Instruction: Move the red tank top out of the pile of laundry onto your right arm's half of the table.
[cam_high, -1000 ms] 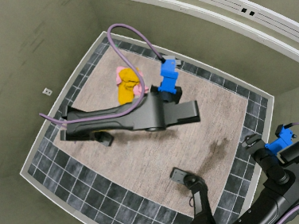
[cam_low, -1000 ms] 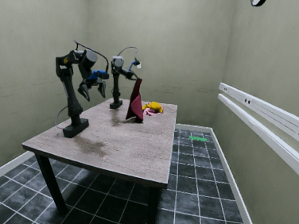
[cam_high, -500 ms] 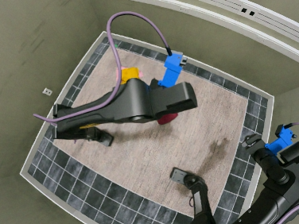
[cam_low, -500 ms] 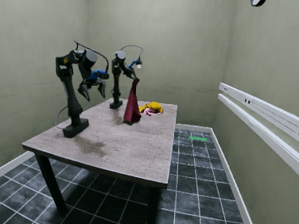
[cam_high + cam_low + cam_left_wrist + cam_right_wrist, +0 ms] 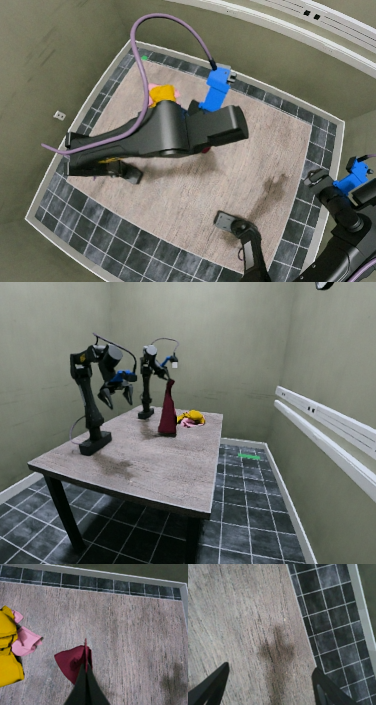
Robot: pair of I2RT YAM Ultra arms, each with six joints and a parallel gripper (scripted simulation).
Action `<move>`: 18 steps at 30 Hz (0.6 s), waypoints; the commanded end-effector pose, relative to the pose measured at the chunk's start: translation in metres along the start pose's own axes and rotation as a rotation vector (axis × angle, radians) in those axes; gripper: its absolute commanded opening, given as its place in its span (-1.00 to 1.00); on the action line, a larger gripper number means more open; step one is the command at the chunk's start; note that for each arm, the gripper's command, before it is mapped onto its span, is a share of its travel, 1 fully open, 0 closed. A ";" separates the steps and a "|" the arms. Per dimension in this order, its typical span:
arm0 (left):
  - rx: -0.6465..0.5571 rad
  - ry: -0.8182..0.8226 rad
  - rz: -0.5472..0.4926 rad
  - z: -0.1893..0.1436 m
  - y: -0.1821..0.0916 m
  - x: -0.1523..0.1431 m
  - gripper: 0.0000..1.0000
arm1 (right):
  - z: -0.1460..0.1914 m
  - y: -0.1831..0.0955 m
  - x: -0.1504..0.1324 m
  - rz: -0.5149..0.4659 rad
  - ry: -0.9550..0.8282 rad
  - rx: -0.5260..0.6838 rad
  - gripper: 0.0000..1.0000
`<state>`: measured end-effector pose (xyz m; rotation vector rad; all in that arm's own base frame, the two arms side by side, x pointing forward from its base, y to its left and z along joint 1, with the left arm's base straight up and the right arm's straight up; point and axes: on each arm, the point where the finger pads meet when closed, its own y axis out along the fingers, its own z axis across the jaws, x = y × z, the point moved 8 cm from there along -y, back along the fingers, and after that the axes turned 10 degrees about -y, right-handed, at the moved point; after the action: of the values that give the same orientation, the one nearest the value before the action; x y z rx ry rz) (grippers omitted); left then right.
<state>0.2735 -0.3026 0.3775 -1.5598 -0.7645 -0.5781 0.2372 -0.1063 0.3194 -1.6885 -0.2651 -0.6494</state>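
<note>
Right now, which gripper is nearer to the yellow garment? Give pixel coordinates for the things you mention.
Left: the left gripper (image 5: pixel 169 378) (image 5: pixel 84 666) is just beside and above the yellow garment (image 5: pixel 163 94) (image 5: pixel 194 415) (image 5: pixel 7 630); the right gripper (image 5: pixel 116 402) (image 5: pixel 273 668) hangs over the opposite half.

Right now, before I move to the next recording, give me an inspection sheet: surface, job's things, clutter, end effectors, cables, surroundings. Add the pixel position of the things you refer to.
Surface: wood-look tabletop (image 5: pixel 255 155) (image 5: pixel 165 477) (image 5: pixel 126 627) (image 5: pixel 245 620); damage, nothing seen.
Job's things: red tank top (image 5: pixel 206 150) (image 5: pixel 169 417) (image 5: pixel 70 661) hangs beside the pile, apart from it; whether its hem touches the table, cannot tell. Yellow garment (image 5: pixel 164 94) (image 5: pixel 194 415) (image 5: pixel 9 669) lies over a pink one (image 5: pixel 177 93) (image 5: pixel 191 424) (image 5: pixel 26 641).
Clutter: nothing seen.
Left end effector (image 5: pixel 169 378) (image 5: pixel 86 672): shut on the tank top.
Right end effector (image 5: pixel 332 170) (image 5: pixel 118 402) (image 5: pixel 270 668): open, empty, above the table.
Cables: left arm's cable (image 5: pixel 170 16) (image 5: pixel 167 339) loops above its arm; snags, nothing seen.
Surroundings: green strip (image 5: pixel 144 58) (image 5: pixel 248 456) on the tiled floor (image 5: pixel 155 255) (image 5: pixel 280 532) (image 5: pixel 70 581) (image 5: pixel 339 627); fallen laundry, nothing seen.
</note>
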 end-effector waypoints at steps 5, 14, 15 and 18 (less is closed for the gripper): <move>-0.012 -0.008 -0.031 0.001 -0.003 0.007 -1.00 | -0.002 -0.021 0.014 -0.099 -0.006 -0.011 0.83; -0.054 -0.043 -0.183 -0.015 -0.019 0.000 -1.00 | -0.002 -0.021 0.014 -0.099 -0.006 -0.011 0.83; -0.059 -0.055 -0.215 -0.017 -0.021 -0.001 -1.00 | -0.002 -0.021 0.014 -0.099 -0.006 -0.011 0.83; -0.050 -0.078 -0.262 -0.015 -0.022 -0.001 -1.00 | -0.002 -0.021 0.014 -0.099 -0.006 -0.011 0.83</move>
<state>0.2552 -0.3321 0.3661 -1.5329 -0.8443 -0.6970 0.2372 -0.1063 0.3194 -1.6885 -0.2651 -0.6494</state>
